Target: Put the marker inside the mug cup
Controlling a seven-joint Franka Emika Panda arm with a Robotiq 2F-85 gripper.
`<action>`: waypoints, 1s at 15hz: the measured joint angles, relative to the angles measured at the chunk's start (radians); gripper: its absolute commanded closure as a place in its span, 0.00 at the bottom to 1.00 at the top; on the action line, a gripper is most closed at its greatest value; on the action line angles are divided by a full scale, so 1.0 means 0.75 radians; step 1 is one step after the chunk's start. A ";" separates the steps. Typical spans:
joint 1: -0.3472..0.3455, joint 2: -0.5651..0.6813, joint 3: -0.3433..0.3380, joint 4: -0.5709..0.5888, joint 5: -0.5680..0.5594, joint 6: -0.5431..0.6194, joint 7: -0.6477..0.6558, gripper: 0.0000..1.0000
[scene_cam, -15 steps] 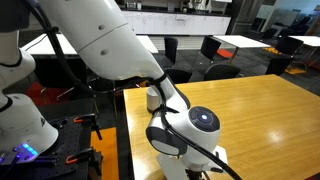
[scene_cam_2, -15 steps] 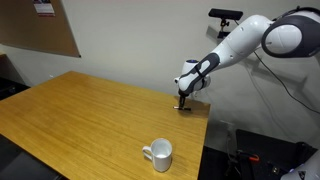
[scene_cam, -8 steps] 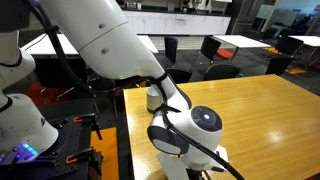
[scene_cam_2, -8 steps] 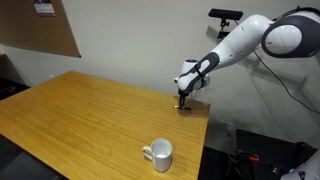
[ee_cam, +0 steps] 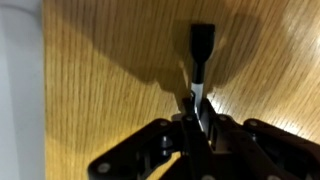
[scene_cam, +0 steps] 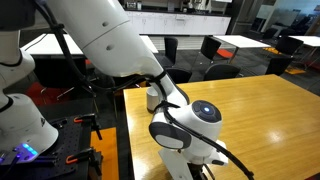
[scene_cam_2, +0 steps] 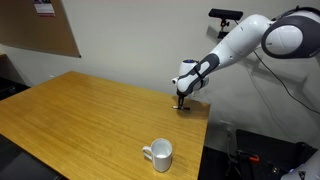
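The white mug cup (scene_cam_2: 160,154) stands upright near the table's front right edge, handle to the left; part of it shows behind the arm in an exterior view (scene_cam: 154,97). My gripper (scene_cam_2: 182,98) is at the table's far right corner, pointing down, well away from the mug. In the wrist view the gripper (ee_cam: 197,105) is shut on the marker (ee_cam: 201,60), a thin stick with a dark tip and a paler shaft that runs out from between the fingers just above the wood. In an exterior view the marker (scene_cam_2: 181,105) is a small dark stub under the fingers.
The wooden table (scene_cam_2: 90,115) ends close to the gripper on the right. A wall stands behind it. A camera on a stand (scene_cam_2: 225,14) is mounted above the arm. Office tables and chairs (scene_cam: 215,48) stand beyond.
The wrist has shifted slightly over the table corner, with the marker still between the fingers. The mug has not moved.
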 measured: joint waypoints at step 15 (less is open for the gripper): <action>0.127 -0.108 -0.001 0.053 -0.166 -0.162 0.140 0.97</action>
